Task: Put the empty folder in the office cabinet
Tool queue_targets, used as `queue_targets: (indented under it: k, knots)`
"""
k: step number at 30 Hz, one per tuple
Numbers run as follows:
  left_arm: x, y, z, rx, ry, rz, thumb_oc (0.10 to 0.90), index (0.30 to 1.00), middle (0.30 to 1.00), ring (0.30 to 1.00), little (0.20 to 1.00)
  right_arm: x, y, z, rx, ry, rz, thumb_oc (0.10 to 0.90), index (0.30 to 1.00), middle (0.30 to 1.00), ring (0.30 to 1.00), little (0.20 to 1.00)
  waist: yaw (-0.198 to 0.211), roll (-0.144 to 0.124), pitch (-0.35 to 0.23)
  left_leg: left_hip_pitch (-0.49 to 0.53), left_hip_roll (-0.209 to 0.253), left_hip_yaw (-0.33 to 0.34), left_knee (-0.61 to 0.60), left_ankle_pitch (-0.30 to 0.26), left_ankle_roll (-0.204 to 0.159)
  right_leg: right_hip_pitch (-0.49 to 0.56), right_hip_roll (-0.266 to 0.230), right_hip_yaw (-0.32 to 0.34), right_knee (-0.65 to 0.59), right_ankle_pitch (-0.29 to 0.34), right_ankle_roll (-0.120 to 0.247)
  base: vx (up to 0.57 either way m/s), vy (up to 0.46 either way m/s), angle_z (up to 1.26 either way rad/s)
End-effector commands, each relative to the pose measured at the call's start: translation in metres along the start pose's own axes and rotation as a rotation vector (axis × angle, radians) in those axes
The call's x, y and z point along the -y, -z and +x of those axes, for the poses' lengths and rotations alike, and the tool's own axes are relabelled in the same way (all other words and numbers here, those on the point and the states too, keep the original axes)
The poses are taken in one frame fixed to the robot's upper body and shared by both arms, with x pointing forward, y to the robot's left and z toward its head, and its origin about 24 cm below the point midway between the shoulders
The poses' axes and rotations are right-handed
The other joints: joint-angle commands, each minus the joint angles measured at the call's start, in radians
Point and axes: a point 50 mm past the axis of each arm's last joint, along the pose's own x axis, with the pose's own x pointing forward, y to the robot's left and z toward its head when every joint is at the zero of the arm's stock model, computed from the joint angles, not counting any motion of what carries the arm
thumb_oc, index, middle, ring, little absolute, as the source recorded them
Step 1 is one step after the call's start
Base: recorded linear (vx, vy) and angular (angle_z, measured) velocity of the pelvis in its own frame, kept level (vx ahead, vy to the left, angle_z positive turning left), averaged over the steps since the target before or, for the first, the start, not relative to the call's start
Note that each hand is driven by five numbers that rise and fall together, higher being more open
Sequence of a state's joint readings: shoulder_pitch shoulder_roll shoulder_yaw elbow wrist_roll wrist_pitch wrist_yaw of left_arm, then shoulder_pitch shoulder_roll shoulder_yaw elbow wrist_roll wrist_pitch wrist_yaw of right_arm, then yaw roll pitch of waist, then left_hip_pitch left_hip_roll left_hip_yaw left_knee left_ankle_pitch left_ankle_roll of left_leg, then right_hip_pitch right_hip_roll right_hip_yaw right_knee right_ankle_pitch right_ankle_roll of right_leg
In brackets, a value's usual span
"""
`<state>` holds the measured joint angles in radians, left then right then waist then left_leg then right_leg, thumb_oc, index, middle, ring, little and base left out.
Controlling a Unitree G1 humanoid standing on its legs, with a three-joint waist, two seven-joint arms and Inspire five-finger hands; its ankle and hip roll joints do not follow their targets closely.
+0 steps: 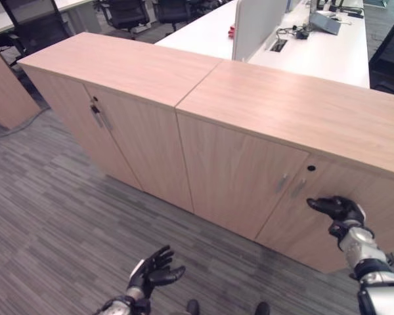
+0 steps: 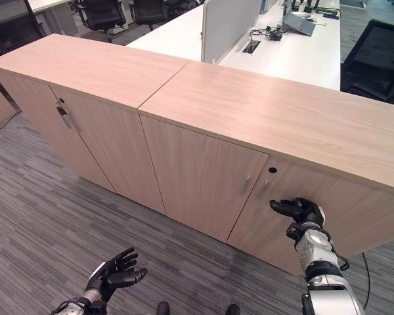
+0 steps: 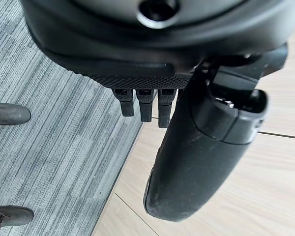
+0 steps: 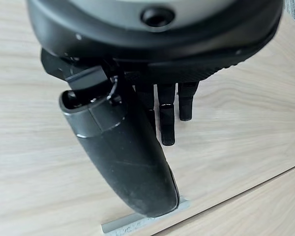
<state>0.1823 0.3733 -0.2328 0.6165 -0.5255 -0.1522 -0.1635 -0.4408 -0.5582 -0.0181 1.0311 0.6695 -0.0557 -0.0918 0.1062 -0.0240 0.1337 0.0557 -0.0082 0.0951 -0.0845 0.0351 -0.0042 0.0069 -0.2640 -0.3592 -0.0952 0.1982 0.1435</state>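
Two low light-wood office cabinets (image 1: 203,118) stand side by side before us on the grey striped carpet floor (image 1: 46,223), all their doors closed. Our right hand (image 1: 338,210) is raised against the front of the right cabinet's right-hand door (image 2: 354,203), just beside the small silver metal door handle (image 2: 262,190) at that door's edge; its wrist view shows the fingers (image 4: 167,123) straight and apart, the thumb reaching to the handle's end without closing round it. Our left hand (image 1: 154,269) hangs low over the carpet in front of the cabinets, palm facing inward, fingers (image 3: 145,105) spread and relaxed, holding nothing. We cannot see the empty folder. Behind the cabinets stands a long white office table (image 1: 328,52) with a pale upright divider panel (image 1: 256,26).
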Motion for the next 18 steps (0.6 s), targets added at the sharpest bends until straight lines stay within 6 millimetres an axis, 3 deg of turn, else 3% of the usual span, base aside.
queue_targets:
  k: [1, 4, 6, 10, 11, 12, 15, 18]
  knots:
    - [0.009, -0.024, 0.009, 0.124, 0.032, 0.013, 0.800, 0.900, 0.900, 0.900, 0.900, 0.001, -0.127, 0.003, 0.418, 0.010, 0.071, 0.800, 0.900, 0.900, 0.900, 0.900, 0.017, 0.019, -0.063, 0.039, 0.046, -0.058, 0.005, -0.074, -0.065, 0.114, 0.007, -0.015, 0.080, -0.153, 0.065, 0.02, -0.032, -0.04]
    - [0.009, -0.021, 0.010, 0.127, -0.005, -0.038, 0.800, 0.900, 0.900, 0.900, 0.900, -0.022, -0.083, -0.004, 0.380, -0.087, 0.139, 0.800, 0.900, 0.900, 0.900, 0.900, -0.002, 0.028, -0.059, 0.045, 0.051, -0.050, 0.005, -0.073, -0.065, 0.115, 0.013, -0.006, 0.074, -0.156, 0.060, 0.00, -0.020, -0.09]
    - [0.009, -0.021, 0.011, 0.136, -0.029, -0.063, 0.800, 0.900, 0.900, 0.900, 0.900, -0.029, -0.036, -0.015, 0.309, -0.119, 0.156, 0.800, 0.900, 0.900, 0.900, 0.900, -0.019, 0.032, -0.056, 0.047, 0.055, -0.046, 0.003, -0.072, -0.066, 0.115, 0.018, -0.001, 0.073, -0.159, 0.055, 0.00, -0.023, -0.15]
    - [0.009, -0.015, 0.011, 0.130, -0.070, -0.130, 0.800, 0.900, 0.900, 0.900, 0.900, -0.028, 0.070, -0.049, 0.043, -0.146, 0.016, 0.800, 0.900, 0.900, 0.900, 0.900, -0.049, 0.034, -0.055, 0.052, 0.063, -0.039, 0.001, -0.071, -0.068, 0.112, 0.028, 0.013, 0.078, -0.170, 0.046, 0.00, -0.034, -0.10]
    - [0.010, -0.013, 0.011, 0.126, -0.078, -0.135, 0.800, 0.900, 0.900, 0.900, 0.900, -0.020, 0.122, -0.069, -0.138, -0.142, -0.057, 0.800, 0.900, 0.900, 0.900, 0.900, -0.060, 0.034, -0.053, 0.054, 0.066, -0.037, -0.001, -0.071, -0.069, 0.111, 0.032, 0.015, 0.077, -0.171, 0.042, -0.01, -0.033, -0.05]
    - [0.010, -0.013, 0.011, 0.125, -0.079, -0.135, 0.800, 0.900, 0.900, 0.900, 0.900, -0.020, 0.122, -0.069, -0.139, -0.142, -0.057, 0.800, 0.900, 0.900, 0.900, 0.900, -0.060, 0.034, -0.054, 0.054, 0.066, -0.037, -0.001, -0.071, -0.069, 0.112, 0.032, 0.015, 0.077, -0.171, 0.042, -0.01, -0.034, -0.08]
    - [0.010, -0.013, 0.011, 0.120, -0.085, -0.112, 0.800, 0.900, 0.900, 0.900, 0.900, -0.009, 0.168, -0.091, -0.330, -0.119, -0.102, 0.800, 0.900, 0.900, 0.900, 0.900, -0.071, 0.033, -0.054, 0.059, 0.073, -0.032, -0.002, -0.070, -0.072, 0.113, 0.039, 0.025, 0.071, -0.171, 0.040, 0.00, -0.025, -0.13]
    - [0.008, -0.016, 0.011, 0.131, -0.100, -0.084, 0.800, 0.900, 0.900, 0.900, 0.900, -0.001, 0.191, -0.107, -0.431, -0.097, -0.082, 0.800, 0.900, 0.900, 0.900, 0.900, -0.079, 0.026, -0.050, 0.065, 0.081, -0.022, -0.003, -0.070, -0.075, 0.113, 0.046, 0.039, 0.062, -0.171, 0.038, -0.02, -0.034, -0.15]
